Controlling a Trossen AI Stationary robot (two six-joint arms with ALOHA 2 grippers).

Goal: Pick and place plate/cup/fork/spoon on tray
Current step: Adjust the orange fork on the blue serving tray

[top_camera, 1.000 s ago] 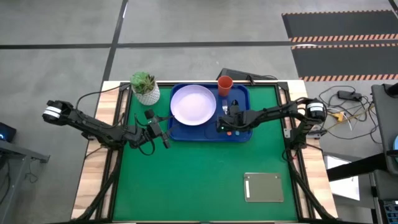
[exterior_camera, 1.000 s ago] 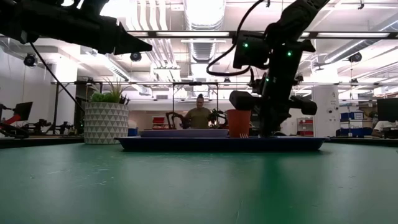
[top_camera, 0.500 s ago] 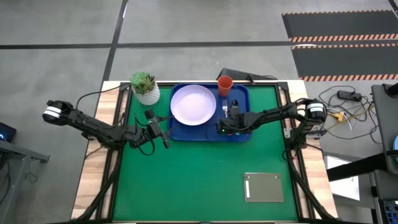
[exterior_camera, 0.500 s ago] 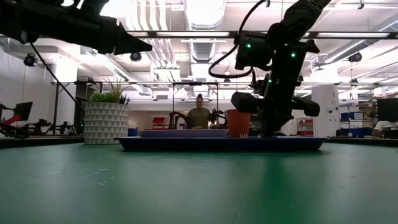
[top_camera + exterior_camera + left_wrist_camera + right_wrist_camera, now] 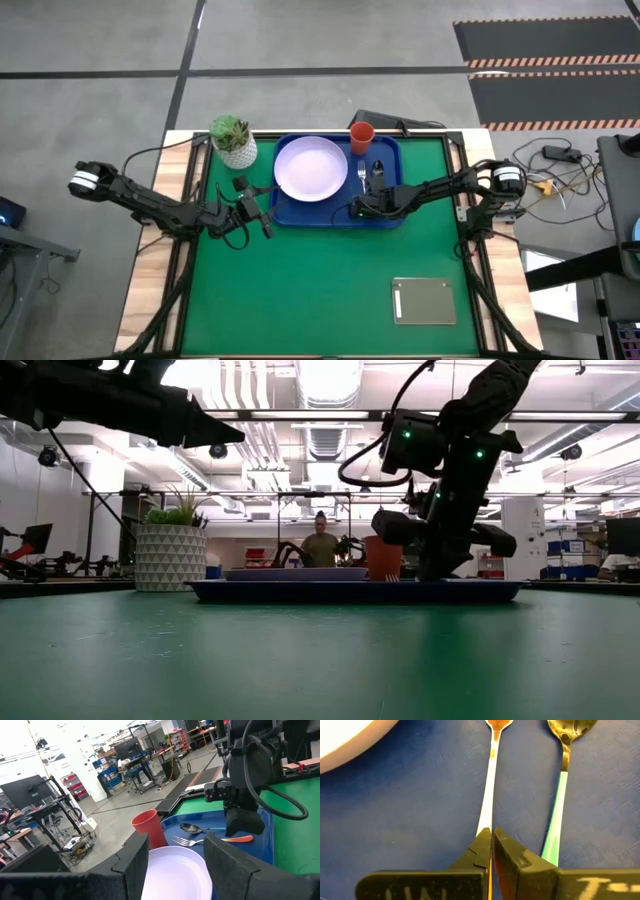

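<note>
The blue tray point(image 5: 300, 215) lies at the far middle of the table. On it rest the lavender plate point(image 5: 311, 168), the orange-red cup point(image 5: 362, 136) upright at its far right corner, the fork point(image 5: 361, 176) and the spoon point(image 5: 378, 172), side by side to the right of the plate. My right gripper point(image 5: 356, 208) is shut over the tray's floor, inside the near rim, above the near end of the fork's orange handle point(image 5: 487, 805). The spoon's light blue handle point(image 5: 555, 815) lies beside it. My left gripper point(image 5: 267, 223) is open and empty just left of the tray.
A white pot with a green plant point(image 5: 234, 142) stands at the tray's far left corner. A grey flat slab point(image 5: 424, 301) lies near the table's near right. A person point(image 5: 320, 546) sits far behind the table. Open green table lies in front of the tray.
My right gripper has drawn back toward the table's near edge and slightly left, along the fork's handle, uncovering the spoon. The fork and spoon have stayed flat on the tray.
</note>
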